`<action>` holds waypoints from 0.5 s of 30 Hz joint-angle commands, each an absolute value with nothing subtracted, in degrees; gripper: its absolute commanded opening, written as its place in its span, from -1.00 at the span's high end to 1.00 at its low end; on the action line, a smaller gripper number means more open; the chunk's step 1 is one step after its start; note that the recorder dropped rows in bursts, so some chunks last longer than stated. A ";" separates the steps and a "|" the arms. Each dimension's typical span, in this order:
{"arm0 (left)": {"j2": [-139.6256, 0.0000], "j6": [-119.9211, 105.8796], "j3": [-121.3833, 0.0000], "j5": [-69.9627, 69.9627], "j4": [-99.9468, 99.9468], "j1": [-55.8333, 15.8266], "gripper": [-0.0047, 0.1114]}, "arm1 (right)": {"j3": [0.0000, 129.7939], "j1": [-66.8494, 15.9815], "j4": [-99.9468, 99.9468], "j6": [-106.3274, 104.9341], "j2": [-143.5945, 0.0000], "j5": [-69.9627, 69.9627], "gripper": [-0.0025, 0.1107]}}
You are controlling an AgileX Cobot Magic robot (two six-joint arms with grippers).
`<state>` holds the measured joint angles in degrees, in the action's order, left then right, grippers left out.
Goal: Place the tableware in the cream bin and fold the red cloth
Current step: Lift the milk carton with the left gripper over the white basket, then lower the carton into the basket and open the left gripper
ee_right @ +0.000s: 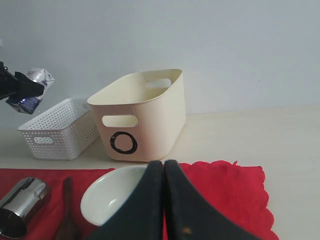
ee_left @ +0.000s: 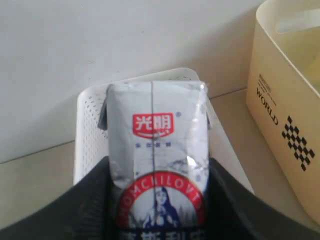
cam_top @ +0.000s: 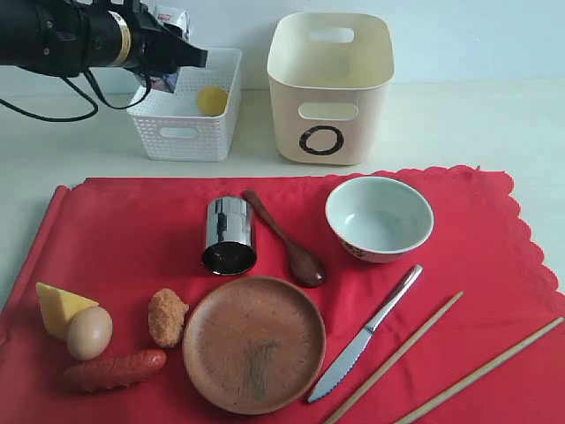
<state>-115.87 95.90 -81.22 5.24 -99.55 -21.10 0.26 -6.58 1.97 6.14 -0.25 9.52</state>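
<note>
A: The left gripper (ee_left: 157, 200) clamps the milk carton (ee_left: 155, 145) above the white basket (ee_left: 90, 125). Best way to finish?

B: Lower it inside the rim, then release. The steel cup (cam_top: 229, 231), bowl (cam_top: 378, 216) and plate (cam_top: 254, 343) wait on the red cloth (cam_top: 132, 230), the cream bin (cam_top: 328, 97) just behind.

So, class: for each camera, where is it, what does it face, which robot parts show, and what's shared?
Exterior: high, looking down on cloth; left arm shows.
Left wrist: faces basket; left end effector gripping carton shows.
Right wrist: low over cloth, facing bin; shut right end effector shows.
Shared: all three show bin.
</note>
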 commanded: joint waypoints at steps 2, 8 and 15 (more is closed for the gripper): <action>-120.50 96.39 -86.81 6.20 -99.95 -20.98 0.92 | 0.00 -6.66 1.60 6.04 0.00 8.93 0.96; -125.79 96.39 -92.69 6.31 -99.95 -20.98 0.92 | 0.00 -6.66 1.60 6.04 0.00 8.93 0.96; -129.41 96.28 -94.96 7.75 -99.95 -20.98 0.84 | 0.00 -6.66 1.60 6.04 0.00 8.93 0.96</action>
